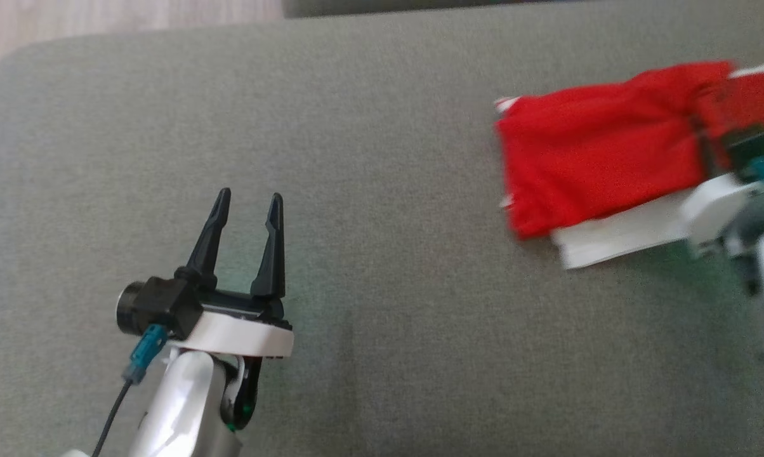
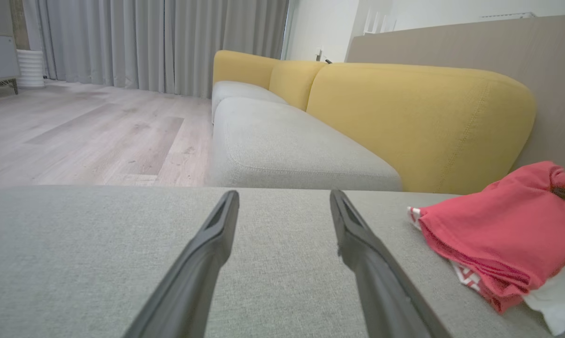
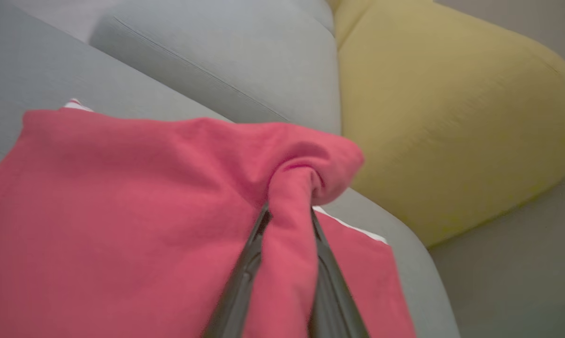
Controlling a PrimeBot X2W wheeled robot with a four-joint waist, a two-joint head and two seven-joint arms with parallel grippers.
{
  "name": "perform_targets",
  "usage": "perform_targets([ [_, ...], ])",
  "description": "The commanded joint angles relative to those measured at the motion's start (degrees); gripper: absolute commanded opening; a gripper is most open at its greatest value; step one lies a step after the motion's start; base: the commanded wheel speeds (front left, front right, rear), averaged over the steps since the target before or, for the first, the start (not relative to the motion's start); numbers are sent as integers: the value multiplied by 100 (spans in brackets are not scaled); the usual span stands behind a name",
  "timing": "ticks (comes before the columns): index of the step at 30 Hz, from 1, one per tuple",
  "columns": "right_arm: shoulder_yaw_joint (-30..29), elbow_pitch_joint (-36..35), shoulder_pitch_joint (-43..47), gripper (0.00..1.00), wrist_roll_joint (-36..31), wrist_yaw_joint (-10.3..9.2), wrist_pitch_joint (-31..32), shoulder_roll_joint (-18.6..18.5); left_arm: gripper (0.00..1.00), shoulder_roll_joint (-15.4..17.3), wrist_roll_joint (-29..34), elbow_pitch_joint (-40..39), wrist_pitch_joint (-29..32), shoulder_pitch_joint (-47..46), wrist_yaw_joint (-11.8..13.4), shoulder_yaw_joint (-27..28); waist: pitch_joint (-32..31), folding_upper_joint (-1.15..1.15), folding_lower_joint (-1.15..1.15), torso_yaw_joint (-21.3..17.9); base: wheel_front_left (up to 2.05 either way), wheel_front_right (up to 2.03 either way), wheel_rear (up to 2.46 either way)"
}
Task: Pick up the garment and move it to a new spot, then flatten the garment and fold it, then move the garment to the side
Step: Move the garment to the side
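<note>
Lower left in the head view, the left jaws stand wide, empty, over the cushion. The garment lies upper right, long axis across the frame, its middle pinched in the narrow right jaws; that arm is nearer.

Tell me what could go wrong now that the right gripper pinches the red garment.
1. The right gripper pinches only a small bunch of the garment; pulling may undo the fold or leave the white layer behind.
2. The left gripper stands open, far away, so nothing supports the other side; the garment may drag and wrinkle on the cushion.
</note>
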Motion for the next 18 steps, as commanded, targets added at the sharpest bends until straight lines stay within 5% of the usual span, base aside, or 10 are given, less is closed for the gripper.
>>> perform_targets([
  [1, 53, -243, -261, 0, 33, -5, 10, -116, 100, 39, 42, -193, -29, -215, -13, 182, 124, 0, 0, -76, 0, 0, 0],
  [9, -392, -259, -721, 0, -83, -5, 321, -1157, 100, 39, 16, -225, -29, -496, -61, 163, 722, 0, 0, -79, 0, 0, 0],
  [18, -1077, -124, -745, 0, -658, -5, 774, -1561, 100, 39, 0, -202, -29, -714, -116, 288, 1063, 0, 0, 78, 0, 0, 0],
])
